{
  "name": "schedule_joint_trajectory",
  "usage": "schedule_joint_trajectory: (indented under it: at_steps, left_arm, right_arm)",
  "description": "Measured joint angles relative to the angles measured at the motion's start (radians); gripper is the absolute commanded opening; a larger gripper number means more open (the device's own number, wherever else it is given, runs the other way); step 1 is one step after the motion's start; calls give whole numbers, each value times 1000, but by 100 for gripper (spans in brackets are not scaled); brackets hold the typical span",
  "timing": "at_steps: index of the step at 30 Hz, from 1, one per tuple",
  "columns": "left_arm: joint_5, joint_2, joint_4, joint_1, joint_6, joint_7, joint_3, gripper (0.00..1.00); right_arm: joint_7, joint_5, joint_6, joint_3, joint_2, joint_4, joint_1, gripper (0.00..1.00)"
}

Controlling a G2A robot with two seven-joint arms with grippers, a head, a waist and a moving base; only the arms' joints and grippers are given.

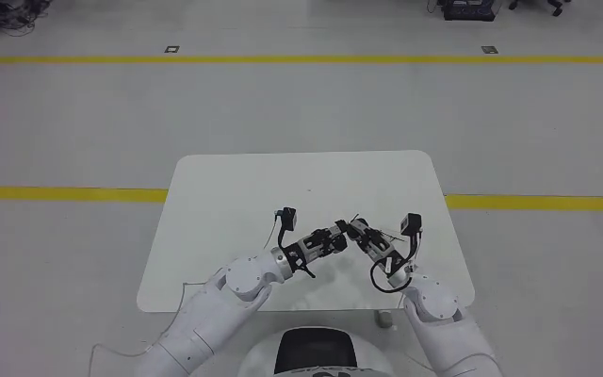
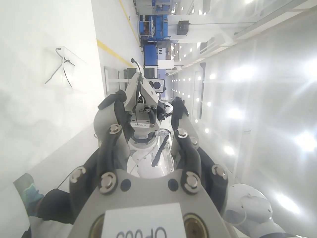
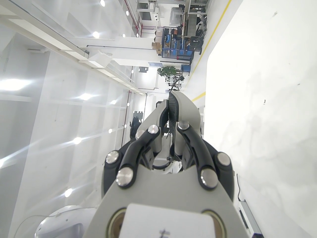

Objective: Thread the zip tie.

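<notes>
**Zip tie pinched in the right gripper, held between the left gripper's spread fingers**

From the top view, two arms are seen meeting over the near half of a white table (image 1: 283,188). The left gripper (image 1: 334,236) and the right gripper (image 1: 361,230) are brought tip to tip, above the tabletop. The tie is just seen as a thin dark strand near the tips.

In the right wrist view, the right gripper (image 3: 173,97) is seen clenched, its two ribbed pads pressed flat together. A thin black zip tie (image 3: 176,83) is clamped between them, and its end sticks out past the tips.

In the left wrist view, the left gripper (image 2: 148,105) is seen released, its fingers (image 2: 116,101) spread wide. The right gripper (image 2: 140,82) is framed between them, tips pointing away from the wrist. The zip tie (image 2: 139,71) is seen as a curved black strand rising from those tips. Whether the left fingers touch the tie or the other gripper cannot be told.

Two yellow floor lines (image 1: 283,59) are seen beyond and beside the table. Blue racks (image 3: 178,48) are seen far back in the hall.
</notes>
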Motion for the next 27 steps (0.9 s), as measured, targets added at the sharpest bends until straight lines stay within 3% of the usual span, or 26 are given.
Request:
schedule_joint_trajectory:
  at_steps: [6, 15, 22, 27]
  left_arm:
    - [-2, 0, 2, -1, 1, 5, 2, 29]
    - [-7, 0, 4, -3, -2, 9, 2, 27]
    - [-3, 1, 3, -4, 0, 13, 3, 7]
    - [3, 1, 5, -6, 2, 14, 6, 5]
  right_arm:
    - [-10, -6, 0, -3, 2, 2, 0, 0]
    - [-30, -22, 0, -11, 5, 10, 4, 0]
    - [-27, -23, 0, -15, 8, 5, 3, 0]
    - [-22, -19, 0, -15, 11, 1, 1, 0]
